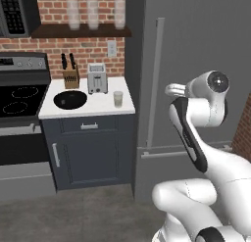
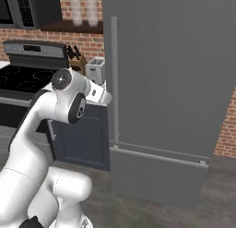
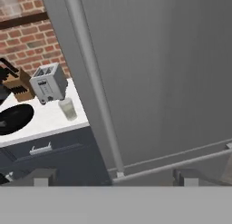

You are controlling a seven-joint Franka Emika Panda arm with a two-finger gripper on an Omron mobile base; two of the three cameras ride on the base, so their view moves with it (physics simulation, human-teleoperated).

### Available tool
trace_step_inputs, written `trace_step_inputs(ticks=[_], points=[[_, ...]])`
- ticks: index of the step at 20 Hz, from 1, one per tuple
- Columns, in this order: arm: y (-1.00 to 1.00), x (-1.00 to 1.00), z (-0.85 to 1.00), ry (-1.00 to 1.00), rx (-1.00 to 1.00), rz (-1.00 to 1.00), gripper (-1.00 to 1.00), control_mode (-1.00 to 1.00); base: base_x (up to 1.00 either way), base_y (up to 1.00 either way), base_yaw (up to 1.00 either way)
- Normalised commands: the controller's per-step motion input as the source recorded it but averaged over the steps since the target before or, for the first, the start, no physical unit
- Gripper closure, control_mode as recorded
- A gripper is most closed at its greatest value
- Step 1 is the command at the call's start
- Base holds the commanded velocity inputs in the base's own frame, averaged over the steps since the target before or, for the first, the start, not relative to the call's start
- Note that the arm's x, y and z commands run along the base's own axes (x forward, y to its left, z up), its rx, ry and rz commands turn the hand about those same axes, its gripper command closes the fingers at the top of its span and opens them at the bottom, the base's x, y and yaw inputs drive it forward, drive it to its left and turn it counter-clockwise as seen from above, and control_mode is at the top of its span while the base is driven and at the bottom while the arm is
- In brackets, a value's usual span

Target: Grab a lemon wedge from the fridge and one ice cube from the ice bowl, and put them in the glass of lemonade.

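At the far left of the left base view, the stove (image 1: 19, 100) is sitting against the brick wall, its black cooktop running off the frame edge. Just right of it, the white counter (image 1: 105, 108) is carrying four things. The ice bowl (image 1: 70, 99) is lying at the counter's left front, wide, black and shallow; whether an ice cube is lying inside cannot be told at this size. Behind it the knife block (image 1: 71, 77) is standing against the wall, with the toaster (image 1: 97, 78) just beside it to the right. The glass of lemonade (image 1: 118, 99) is standing upright near the counter's right front, apart from the bowl and the toaster. In the upper middle, a dark shelf (image 1: 81, 31) is holding a row of tall frosted glasses (image 1: 93, 13).

Right of centre, the fridge (image 1: 196, 50) is standing shut, its long light-grey handle (image 1: 156, 79) running vertically down the door's left side. The lemon wedge is hidden behind that closed door.

In the hand view, the claw (image 3: 115, 177) is showing at the bottom of the frame, its two grey fingertips (image 3: 41, 177) spread fully wide, gripping nothing and touching nothing. The handle's lower end is appearing between them, further off.
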Motion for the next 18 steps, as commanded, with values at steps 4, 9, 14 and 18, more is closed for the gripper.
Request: trace_step_inputs(ticks=[4,9,14,18], points=[[-0.02,0.65,0.0,-0.01,0.0,0.0,-1.0,-1.0,0.0,0.0,0.0],[0.0,0.64,-0.01,0.0,0.0,0.0,-1.0,-1.0,0.0,0.0,0.0],[0.01,0.48,-0.18,-0.03,0.0,0.06,-1.0,-1.0,0.0,0.0,0.0],[0.0,0.52,-0.15,-0.04,-0.01,0.03,-1.0,-1.0,0.0,0.0,0.0]])
